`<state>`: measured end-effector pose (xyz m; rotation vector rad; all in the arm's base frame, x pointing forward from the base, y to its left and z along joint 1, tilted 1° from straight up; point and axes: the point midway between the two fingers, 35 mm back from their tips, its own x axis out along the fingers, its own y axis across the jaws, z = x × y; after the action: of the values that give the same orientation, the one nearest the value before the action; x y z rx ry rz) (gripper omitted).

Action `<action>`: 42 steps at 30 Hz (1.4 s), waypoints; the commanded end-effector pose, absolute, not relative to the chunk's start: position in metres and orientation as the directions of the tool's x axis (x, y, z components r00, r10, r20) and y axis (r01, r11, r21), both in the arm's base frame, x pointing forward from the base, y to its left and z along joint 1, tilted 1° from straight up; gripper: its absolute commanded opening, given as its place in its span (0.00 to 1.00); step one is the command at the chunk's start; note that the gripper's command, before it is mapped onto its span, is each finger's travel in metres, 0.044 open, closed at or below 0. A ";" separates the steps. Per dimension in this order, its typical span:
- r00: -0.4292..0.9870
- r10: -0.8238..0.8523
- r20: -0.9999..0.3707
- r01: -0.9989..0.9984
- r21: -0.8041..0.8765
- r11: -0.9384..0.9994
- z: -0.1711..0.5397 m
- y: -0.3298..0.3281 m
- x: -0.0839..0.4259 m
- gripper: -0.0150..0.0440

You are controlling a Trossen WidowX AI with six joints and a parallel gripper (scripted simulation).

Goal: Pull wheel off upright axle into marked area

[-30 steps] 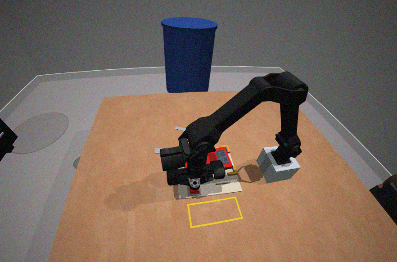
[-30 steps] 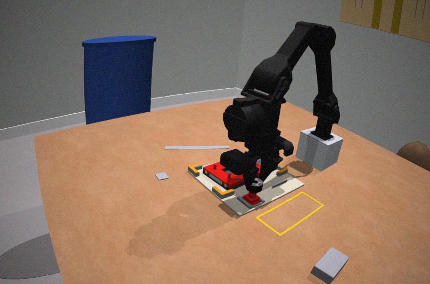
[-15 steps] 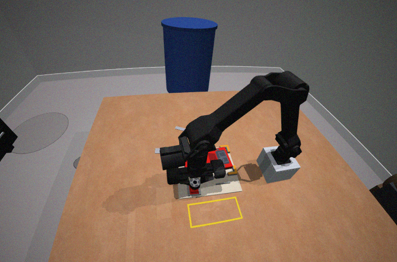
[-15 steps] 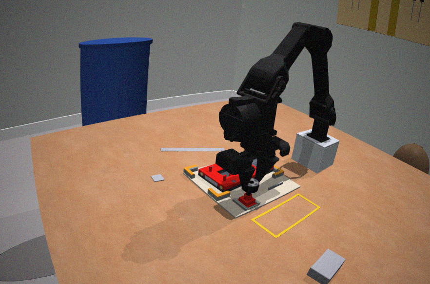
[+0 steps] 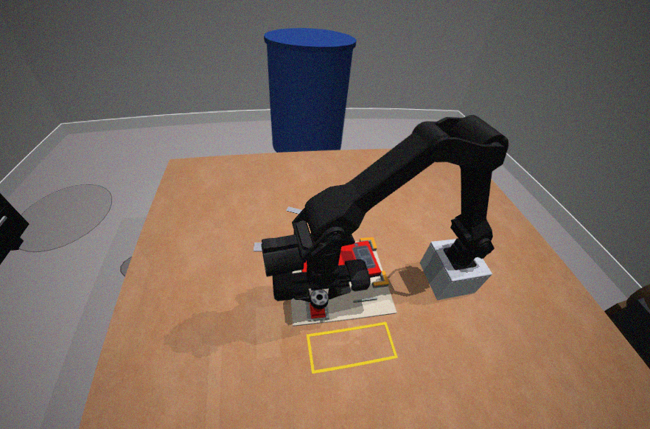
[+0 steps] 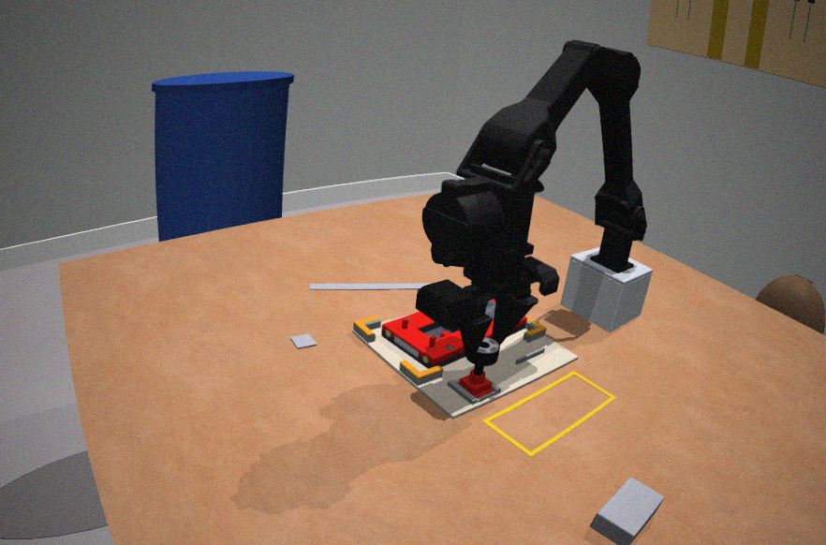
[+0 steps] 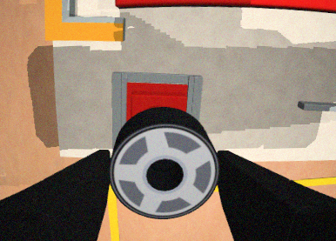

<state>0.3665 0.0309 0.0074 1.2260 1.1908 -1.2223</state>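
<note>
Now the hand (image 7: 164, 190) pinches the wheel (image 7: 164, 174) — lifted partway up its black axle (image 6: 477, 374).

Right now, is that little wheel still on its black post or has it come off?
Still on. The wheel is clamped in the gripper above the red base, with the black post still running up into it in the exterior view.

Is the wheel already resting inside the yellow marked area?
No. In the exterior view the wheel is held between the fingers still on the black axle on the board, beside the yellow marked area.
</note>
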 end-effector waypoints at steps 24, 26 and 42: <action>0.015 -0.001 -1.000 1.000 0.015 -0.021 0.019 0.031 0.367 0.25; 0.015 -0.001 -1.000 1.000 0.015 -0.021 0.021 0.031 0.367 0.25; 0.008 -0.002 -1.000 1.000 0.008 -0.023 0.047 0.050 0.356 0.25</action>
<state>0.3591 0.0383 0.0453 1.2267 1.1922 -1.2287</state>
